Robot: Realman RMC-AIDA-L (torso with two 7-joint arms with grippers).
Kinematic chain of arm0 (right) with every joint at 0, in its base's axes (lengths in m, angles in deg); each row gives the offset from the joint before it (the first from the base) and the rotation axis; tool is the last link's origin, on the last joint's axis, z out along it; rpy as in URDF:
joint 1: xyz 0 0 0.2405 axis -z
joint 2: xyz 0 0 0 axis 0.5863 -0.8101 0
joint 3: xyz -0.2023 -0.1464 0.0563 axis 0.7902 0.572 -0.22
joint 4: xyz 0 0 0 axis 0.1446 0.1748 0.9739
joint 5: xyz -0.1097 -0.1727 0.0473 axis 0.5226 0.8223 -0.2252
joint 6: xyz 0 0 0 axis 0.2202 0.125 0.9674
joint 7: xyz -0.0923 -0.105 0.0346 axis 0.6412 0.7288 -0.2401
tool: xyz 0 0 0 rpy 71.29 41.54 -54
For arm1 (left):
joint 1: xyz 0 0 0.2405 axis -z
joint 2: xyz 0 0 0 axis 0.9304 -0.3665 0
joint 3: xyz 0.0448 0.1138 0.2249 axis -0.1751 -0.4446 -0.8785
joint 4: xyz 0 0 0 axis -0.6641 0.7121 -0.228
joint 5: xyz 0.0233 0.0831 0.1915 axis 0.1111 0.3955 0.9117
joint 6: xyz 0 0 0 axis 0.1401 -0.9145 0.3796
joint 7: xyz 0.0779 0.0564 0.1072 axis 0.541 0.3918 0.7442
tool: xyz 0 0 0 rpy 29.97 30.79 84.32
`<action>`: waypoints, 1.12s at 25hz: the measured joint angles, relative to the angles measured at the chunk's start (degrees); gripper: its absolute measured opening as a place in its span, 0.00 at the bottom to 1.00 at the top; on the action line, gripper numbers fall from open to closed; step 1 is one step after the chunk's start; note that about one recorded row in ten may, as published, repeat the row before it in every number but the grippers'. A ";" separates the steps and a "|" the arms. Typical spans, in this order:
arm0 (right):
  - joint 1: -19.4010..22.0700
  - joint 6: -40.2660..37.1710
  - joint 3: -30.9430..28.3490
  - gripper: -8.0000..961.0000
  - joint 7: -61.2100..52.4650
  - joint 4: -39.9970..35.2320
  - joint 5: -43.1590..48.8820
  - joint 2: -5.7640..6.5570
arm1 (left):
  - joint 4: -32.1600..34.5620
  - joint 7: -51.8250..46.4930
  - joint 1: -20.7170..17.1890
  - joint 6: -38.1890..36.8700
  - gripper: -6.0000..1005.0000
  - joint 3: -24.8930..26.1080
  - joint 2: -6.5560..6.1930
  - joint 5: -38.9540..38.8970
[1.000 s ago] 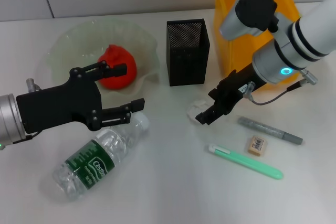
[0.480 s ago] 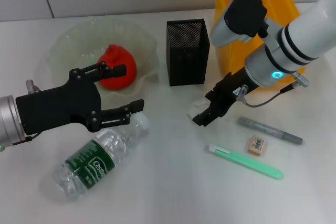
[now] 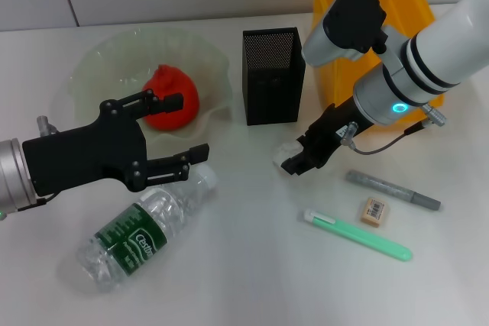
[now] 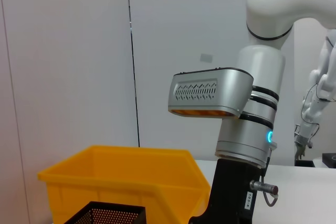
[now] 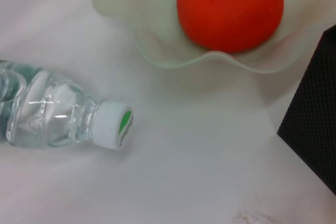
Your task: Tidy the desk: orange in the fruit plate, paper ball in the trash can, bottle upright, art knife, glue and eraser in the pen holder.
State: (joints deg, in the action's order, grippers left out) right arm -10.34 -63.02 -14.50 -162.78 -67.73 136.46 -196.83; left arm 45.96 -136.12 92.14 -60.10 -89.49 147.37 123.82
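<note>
The right gripper (image 3: 296,159) was down at the paper ball (image 3: 289,151), its dark fingers lying over the white wad on the table in front of the pen holder (image 3: 273,75); the wad showed only as a pale sliver beside the fingertips, and whether the fingers had closed on it could not be told. The left gripper (image 3: 183,129) hung wide open and held nothing, one finger reaching over the orange (image 3: 170,98) in the fruit plate (image 3: 90,66) and the other just above the neck of the bottle (image 3: 140,230), which lay on its side with its cap toward the pen holder. In the right wrist view the white-green cap of the bottle (image 5: 50,121) pointed at bare table, with the orange (image 5: 231,8) resting in the fruit plate (image 5: 131,22) beyond it and a corner of the pen holder (image 5: 314,129) at the edge. The trash can (image 3: 340,28) stood behind the right arm, next to the pen holder. Near the right gripper lay a grey pen-like tool (image 3: 393,190), the eraser (image 3: 374,211) and a green art knife (image 3: 357,235), all flat on the table and apart from each other. Compared with a second before, the right gripper had shifted a little toward the pen holder and covered more of the paper ball, while the left gripper and everything else stayed as they were.
</note>
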 joint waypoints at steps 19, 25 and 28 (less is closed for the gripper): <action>9.58 -6.21 3.29 0.37 -6.53 -20.48 -1.49 0.00 | 0.49 0.61 -1.39 -1.22 0.80 0.33 -0.28 0.01; 11.19 -5.80 4.33 0.37 -7.60 -26.62 -3.86 0.04 | 0.69 0.61 -1.75 -1.88 0.80 2.29 -0.43 0.00; 10.16 -4.54 4.31 0.37 -7.59 -27.50 -7.15 0.21 | 0.71 0.61 -1.81 -1.90 0.80 2.35 -0.39 0.01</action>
State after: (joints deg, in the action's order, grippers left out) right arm -0.18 -67.57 -10.19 -170.37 -95.23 129.31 -196.62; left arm 46.66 -135.51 90.33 -62.00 -87.14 146.98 123.83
